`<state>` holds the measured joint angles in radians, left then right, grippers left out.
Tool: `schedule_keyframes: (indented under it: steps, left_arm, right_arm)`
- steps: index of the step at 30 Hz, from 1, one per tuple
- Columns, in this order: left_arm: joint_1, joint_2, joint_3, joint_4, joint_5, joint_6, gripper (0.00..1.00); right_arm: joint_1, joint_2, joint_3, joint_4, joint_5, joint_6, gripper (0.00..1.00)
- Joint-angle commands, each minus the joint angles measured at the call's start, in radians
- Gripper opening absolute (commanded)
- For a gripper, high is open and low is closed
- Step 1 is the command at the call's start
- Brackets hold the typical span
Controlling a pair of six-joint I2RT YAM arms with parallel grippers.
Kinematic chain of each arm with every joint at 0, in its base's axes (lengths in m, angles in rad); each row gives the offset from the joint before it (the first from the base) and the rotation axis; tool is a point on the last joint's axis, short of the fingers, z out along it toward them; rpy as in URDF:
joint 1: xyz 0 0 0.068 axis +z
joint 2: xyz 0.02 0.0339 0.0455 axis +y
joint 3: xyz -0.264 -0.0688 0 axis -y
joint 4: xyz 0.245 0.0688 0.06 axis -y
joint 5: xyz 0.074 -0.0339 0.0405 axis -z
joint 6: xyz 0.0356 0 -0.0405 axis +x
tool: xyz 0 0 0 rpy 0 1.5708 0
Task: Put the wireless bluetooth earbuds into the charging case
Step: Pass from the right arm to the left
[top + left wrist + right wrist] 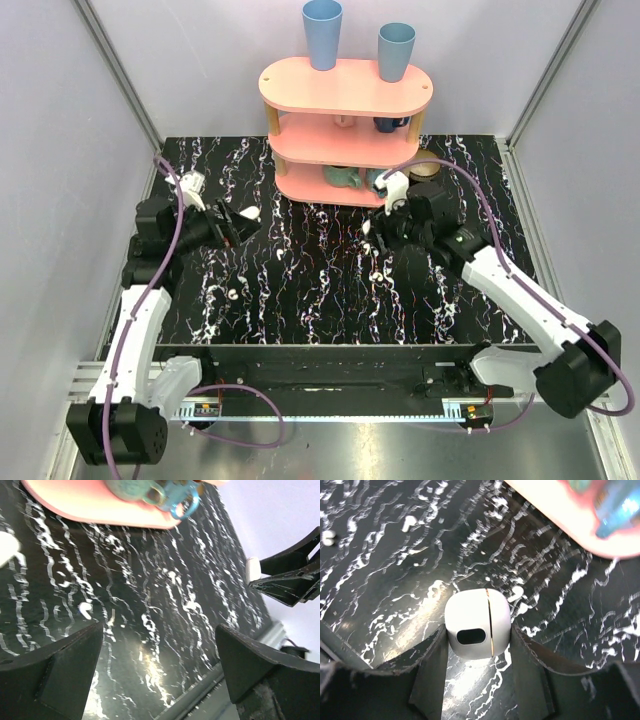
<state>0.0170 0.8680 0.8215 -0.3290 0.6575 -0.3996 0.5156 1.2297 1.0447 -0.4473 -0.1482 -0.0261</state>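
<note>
My right gripper is shut on the charging case, a closed white glossy pebble with a thin seam and a dark oval spot facing the camera. One finger presses each side, low over the black marbled table. I cannot tell whether the case touches the table. A small white earbud lies on the table beyond it, and another small white piece lies further left. In the top view one earbud lies left of centre. My left gripper is open and empty above the table.
A pink three-tier shelf stands at the back centre with two blue cups on top and mugs on its lower tiers. The table's white marbling looks much like small white parts. My right gripper's fingers show in the left wrist view.
</note>
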Motion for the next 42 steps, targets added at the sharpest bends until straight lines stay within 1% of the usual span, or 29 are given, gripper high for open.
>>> schedule_keyframes:
  steps: [1,3,4,7,8,10,11,14,16,23,30,32,38,40,42]
  left_arm:
    - [-0.009,0.049,0.022,0.081,0.211,-0.076,0.99]
    - [-0.035,0.049,0.034,0.081,0.205,-0.09,0.99]
    - [-0.051,0.048,0.045,0.081,0.196,-0.091,0.99]
    - [-0.149,0.048,0.068,0.084,0.128,-0.113,0.99]
    - [-0.21,0.054,0.074,0.082,0.091,-0.12,0.99]
    - [-0.271,0.065,0.094,0.082,0.05,-0.127,0.99]
    - [-0.328,0.071,0.099,0.082,0.006,-0.127,0.99]
    - [-0.417,0.098,0.114,0.084,-0.064,-0.122,0.99]
    - [-0.458,0.127,0.119,0.084,-0.078,-0.125,0.96]
    - [-0.551,0.163,0.117,0.125,-0.166,-0.169,0.92]
    - [-0.62,0.187,0.097,0.225,-0.19,-0.222,0.88]
    - [-0.638,0.198,0.096,0.245,-0.191,-0.235,0.85]
    - [-0.666,0.209,0.077,0.272,-0.21,-0.248,0.8]
    - [-0.67,0.212,0.068,0.28,-0.211,-0.254,0.74]
    - [-0.675,0.218,0.068,0.281,-0.211,-0.252,0.71]
  right_arm:
    - [0.109,-0.094,-0.043,0.142,-0.027,-0.197,0.14]
    - [0.17,-0.142,-0.075,0.194,-0.008,-0.244,0.12]
    - [0.188,-0.157,-0.104,0.235,0.005,-0.302,0.1]
    - [0.257,-0.19,-0.14,0.288,0.042,-0.375,0.1]
    - [0.276,-0.19,-0.14,0.288,0.05,-0.388,0.1]
    - [0.311,-0.188,-0.14,0.301,0.061,-0.412,0.08]
    - [0.323,-0.187,-0.143,0.306,0.061,-0.422,0.08]
    - [0.377,-0.191,-0.146,0.335,0.073,-0.448,0.08]
    - [0.409,-0.19,-0.146,0.341,0.088,-0.469,0.08]
    - [0.439,-0.199,-0.158,0.355,0.09,-0.462,0.08]
    - [0.445,-0.199,-0.17,0.369,0.105,-0.431,0.07]
    - [0.446,-0.202,-0.173,0.377,0.114,-0.426,0.07]
    - [0.445,-0.208,-0.183,0.401,0.124,-0.411,0.06]
    - [0.448,-0.205,-0.184,0.41,0.124,-0.405,0.06]
    - [0.448,-0.203,-0.184,0.41,0.122,-0.4,0.06]
